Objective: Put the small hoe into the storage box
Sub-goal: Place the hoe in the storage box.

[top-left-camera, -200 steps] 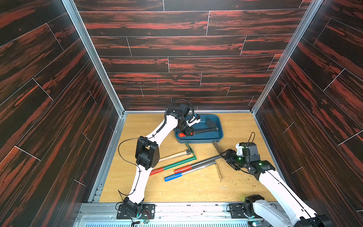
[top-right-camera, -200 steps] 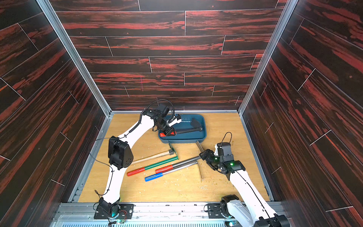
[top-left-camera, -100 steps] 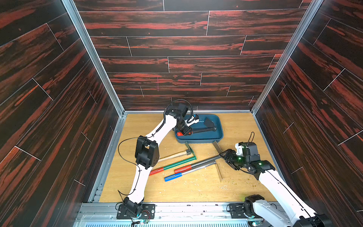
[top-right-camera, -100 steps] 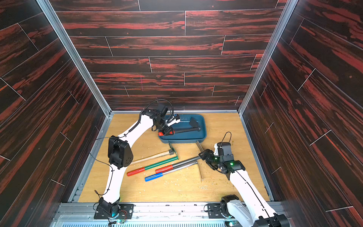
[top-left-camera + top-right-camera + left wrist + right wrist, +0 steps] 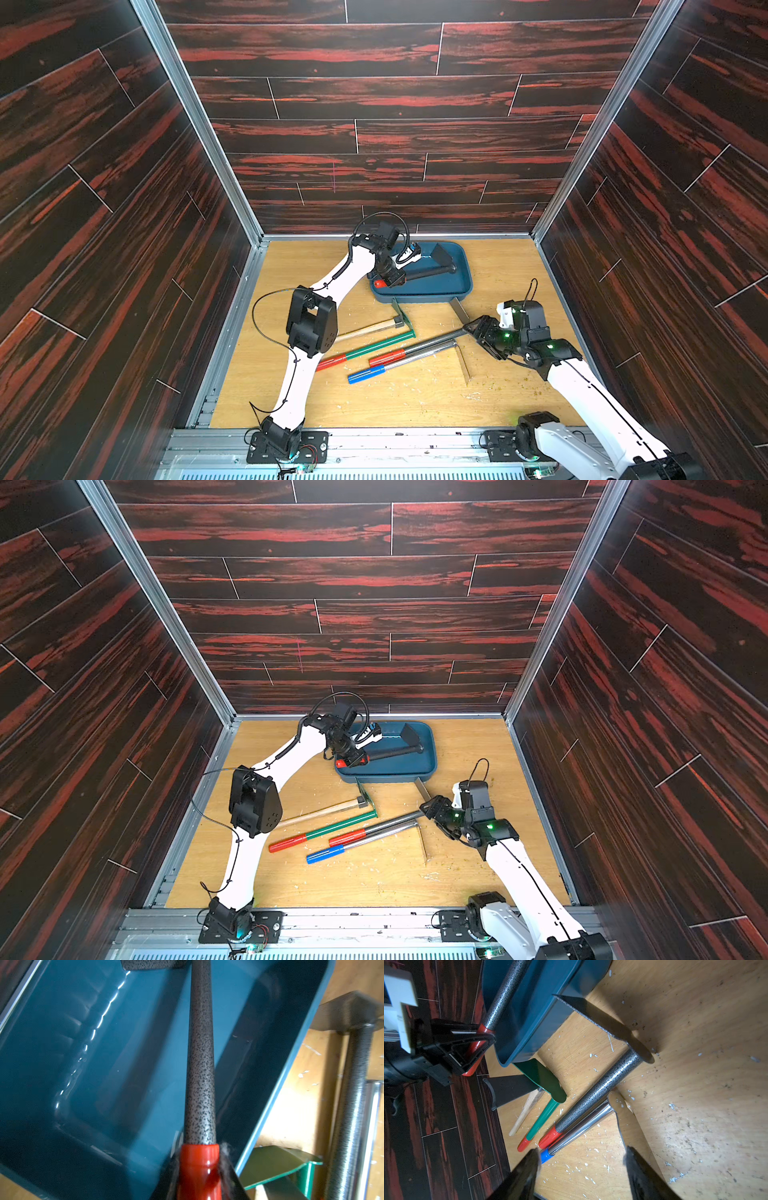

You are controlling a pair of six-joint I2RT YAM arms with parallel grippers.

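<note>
Wood-grain tabletop (image 5: 415, 399), dark plank walls: left gripper (image 5: 388, 278) clamped tight on the red grip of the small hoe (image 5: 432, 272), the grip's end sticking out past the fingers. The speckled shaft runs over the storage box (image 5: 436, 287) and the blade sits inside at its far end; the blade is cropped in the left wrist view, and contact with the box floor is not resolvable. Right gripper (image 5: 582, 1152) has jaws apart and holds nothing, low over the table by the long hoes (image 5: 424, 343), which lie outside the box with blades near its front rim.
</note>
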